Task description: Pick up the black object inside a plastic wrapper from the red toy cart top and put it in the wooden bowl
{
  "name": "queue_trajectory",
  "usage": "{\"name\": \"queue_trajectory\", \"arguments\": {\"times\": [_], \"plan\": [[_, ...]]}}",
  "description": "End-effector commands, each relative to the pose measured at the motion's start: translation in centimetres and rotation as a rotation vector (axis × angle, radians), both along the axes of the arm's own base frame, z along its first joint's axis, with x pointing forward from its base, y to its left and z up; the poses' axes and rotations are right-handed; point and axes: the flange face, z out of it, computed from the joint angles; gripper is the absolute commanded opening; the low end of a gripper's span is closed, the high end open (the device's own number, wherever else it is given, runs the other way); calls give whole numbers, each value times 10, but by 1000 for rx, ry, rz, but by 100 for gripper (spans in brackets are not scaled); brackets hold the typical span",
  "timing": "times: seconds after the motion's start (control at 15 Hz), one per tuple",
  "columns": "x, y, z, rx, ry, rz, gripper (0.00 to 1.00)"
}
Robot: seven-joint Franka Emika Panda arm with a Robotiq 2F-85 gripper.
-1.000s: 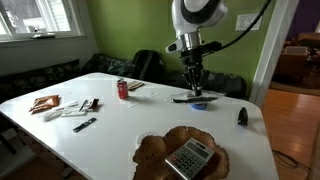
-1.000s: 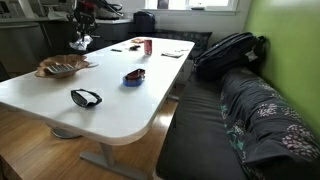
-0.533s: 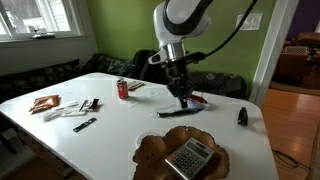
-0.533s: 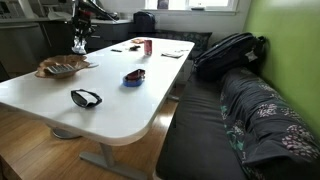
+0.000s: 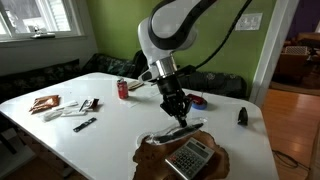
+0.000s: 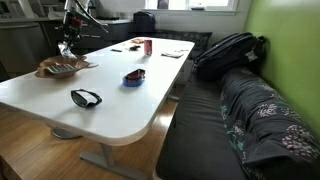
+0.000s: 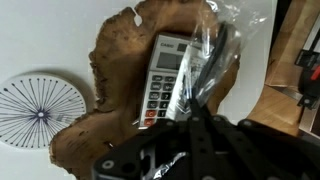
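Observation:
My gripper (image 5: 178, 113) is shut on the black object in a clear plastic wrapper (image 5: 170, 131). The object hangs just above the far rim of the wooden bowl (image 5: 150, 150). In the wrist view the wrapped object (image 7: 207, 62) dangles from the gripper (image 7: 192, 112) over the bowl (image 7: 110, 55), next to a grey calculator (image 7: 163, 75) lying in it. The red and blue toy cart top (image 5: 198, 101) sits on the table behind the arm. In an exterior view the gripper (image 6: 68, 46) hovers over the bowl (image 6: 62, 68), with the cart top (image 6: 134, 76) nearer.
A red soda can (image 5: 123, 89), snack packets (image 5: 45, 103) and small tools (image 5: 84, 124) lie on the white table. A black item (image 5: 242, 116) lies near the edge. Sunglasses (image 6: 86, 97) lie near a corner. A backpack (image 6: 230, 50) is on the bench.
The arm has lowered the wrapped black object and carried it toward the camera, to above the wooden bowl.

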Motion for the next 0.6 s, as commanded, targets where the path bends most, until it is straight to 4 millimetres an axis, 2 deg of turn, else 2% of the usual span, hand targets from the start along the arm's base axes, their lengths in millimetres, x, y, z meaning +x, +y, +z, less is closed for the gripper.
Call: {"name": "queue_trajectory", "arguments": {"times": [0.0, 0.07, 0.2, 0.33, 0.4, 0.47, 0.53], "plan": [[5, 4, -14, 11, -12, 31, 32], [5, 3, -12, 8, -24, 24, 41], [6, -12, 6, 11, -91, -6, 56], [2, -39, 32, 15, -186, -111, 69], [16, -13, 8, 24, -114, -51, 78], [17, -19, 16, 24, -131, -62, 60], [19, -20, 19, 25, -135, -65, 68]]}}
